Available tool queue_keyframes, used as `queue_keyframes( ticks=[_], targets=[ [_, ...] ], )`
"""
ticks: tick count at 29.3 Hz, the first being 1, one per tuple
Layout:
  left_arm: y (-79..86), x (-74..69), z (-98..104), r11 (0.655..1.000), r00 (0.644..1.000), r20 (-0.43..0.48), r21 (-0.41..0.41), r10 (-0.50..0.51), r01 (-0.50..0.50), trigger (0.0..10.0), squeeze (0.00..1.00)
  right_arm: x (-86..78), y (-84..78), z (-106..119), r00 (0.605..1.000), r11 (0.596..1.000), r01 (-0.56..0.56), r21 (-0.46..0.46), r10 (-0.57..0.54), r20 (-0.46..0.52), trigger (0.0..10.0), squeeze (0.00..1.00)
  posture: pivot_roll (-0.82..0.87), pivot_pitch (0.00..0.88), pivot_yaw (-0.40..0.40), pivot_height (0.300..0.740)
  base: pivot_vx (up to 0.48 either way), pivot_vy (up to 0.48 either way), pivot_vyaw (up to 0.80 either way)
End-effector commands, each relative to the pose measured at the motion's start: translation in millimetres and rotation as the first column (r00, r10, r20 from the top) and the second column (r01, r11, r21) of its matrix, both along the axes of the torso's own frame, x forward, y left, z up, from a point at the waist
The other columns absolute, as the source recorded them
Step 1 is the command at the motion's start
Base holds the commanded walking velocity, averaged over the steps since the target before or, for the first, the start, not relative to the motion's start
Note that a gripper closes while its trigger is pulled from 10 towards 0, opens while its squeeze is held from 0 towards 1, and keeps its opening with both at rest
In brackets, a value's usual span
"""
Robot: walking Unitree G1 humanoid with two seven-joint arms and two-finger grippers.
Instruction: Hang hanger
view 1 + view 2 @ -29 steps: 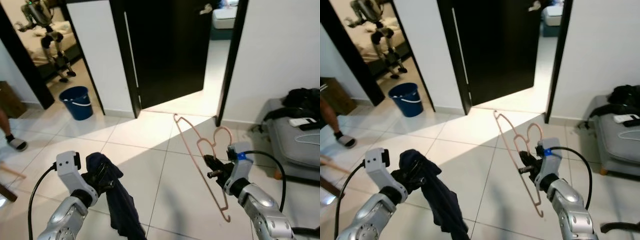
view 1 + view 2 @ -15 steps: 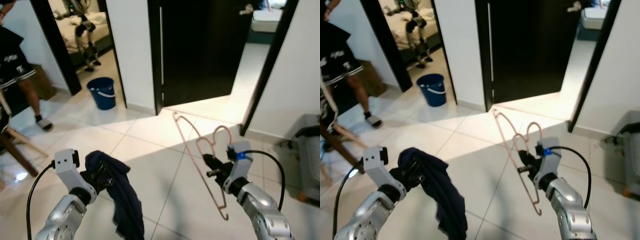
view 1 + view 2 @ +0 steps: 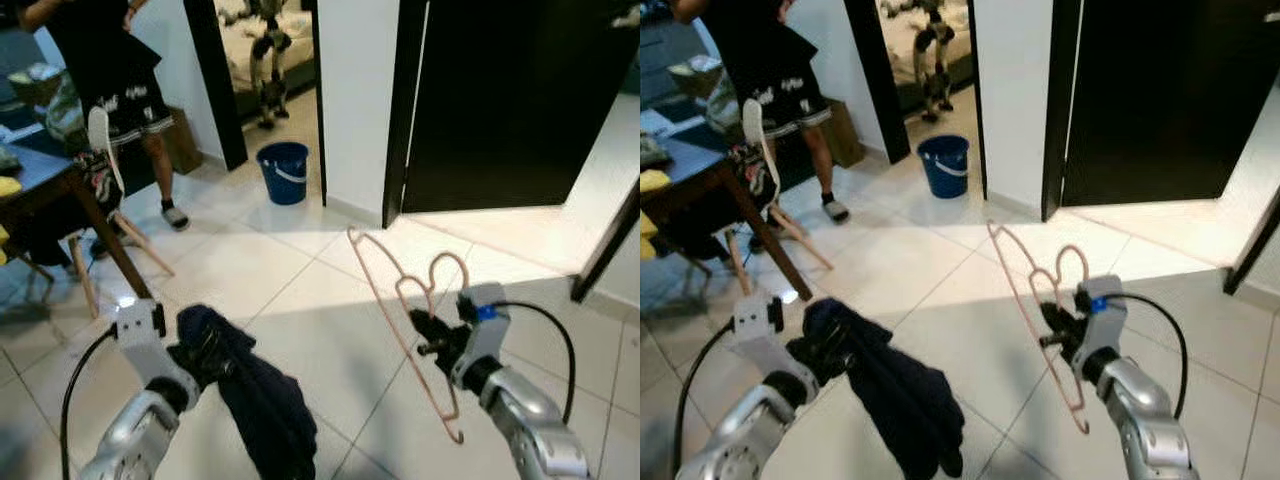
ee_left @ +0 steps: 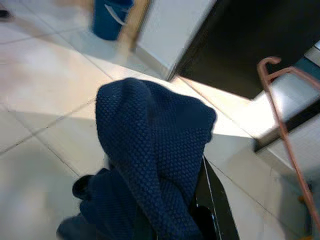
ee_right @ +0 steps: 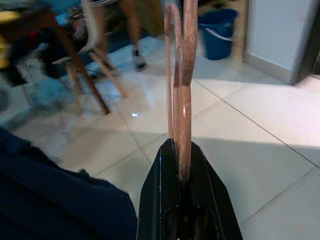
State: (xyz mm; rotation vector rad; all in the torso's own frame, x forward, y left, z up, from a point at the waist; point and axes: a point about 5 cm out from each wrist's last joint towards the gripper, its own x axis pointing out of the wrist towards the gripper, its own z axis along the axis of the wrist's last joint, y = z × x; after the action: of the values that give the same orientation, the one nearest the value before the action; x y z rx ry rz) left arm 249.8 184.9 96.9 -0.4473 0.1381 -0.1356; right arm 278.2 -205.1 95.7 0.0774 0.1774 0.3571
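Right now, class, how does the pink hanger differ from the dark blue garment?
The pink hanger is a thin rigid frame held nearly upright; the dark blue garment is soft knit cloth, bunched and drooping. The hanger is clamped in the right end effector; the garment drapes over the left end effector. Both are held off the tiled floor.

The person's black shorts (image 3: 130, 100), at ten o'clock in the left eye view, carry white lettering, too blurred to read.
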Motion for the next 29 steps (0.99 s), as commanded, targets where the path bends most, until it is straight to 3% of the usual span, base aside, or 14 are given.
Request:
queue_keyframes(
  ticks=[1,17,21,29],
  targets=[
    [3.4,-1.6,0.9,1.0,1.0,0.006,0.019,0.008,-0.008,10.0,0.0,-1.5,3.6,-1.4,1.0,1.0,-0.016,0.01,0.016,-0.004,10.0,0.0,-0.03,0.0,0.054,0.731,0.292,0.0,0.75],
    [3.8,-0.5,2.4,0.999,1.0,0.013,0.052,0.003,-0.003,10.0,0.0,-0.8,6.3,-0.6,0.999,0.999,-0.032,0.013,0.032,0.003,10.0,0.0,-0.02,0.0,0.056,0.731,0.48,0.0,0.75],
    [3.9,-0.2,2.3,0.998,1.0,0.014,0.056,0.001,-0.002,10.0,0.0,-0.9,6.9,0.3,0.999,0.999,-0.038,0.025,0.038,0.01,10.0,0.0,-0.02,0.0,0.058,0.731,0.48,0.0,0.0],
    [3.8,0.2,1.7,0.998,1.0,0.014,0.061,-0.003,0.002,10.0,0.0,-1.3,8.6,-0.1,0.998,0.998,-0.056,0.009,0.056,0.009,10.0,0.0,-0.02,0.0,0.058,0.731,0.48,0.0,0.7]
  ],
)
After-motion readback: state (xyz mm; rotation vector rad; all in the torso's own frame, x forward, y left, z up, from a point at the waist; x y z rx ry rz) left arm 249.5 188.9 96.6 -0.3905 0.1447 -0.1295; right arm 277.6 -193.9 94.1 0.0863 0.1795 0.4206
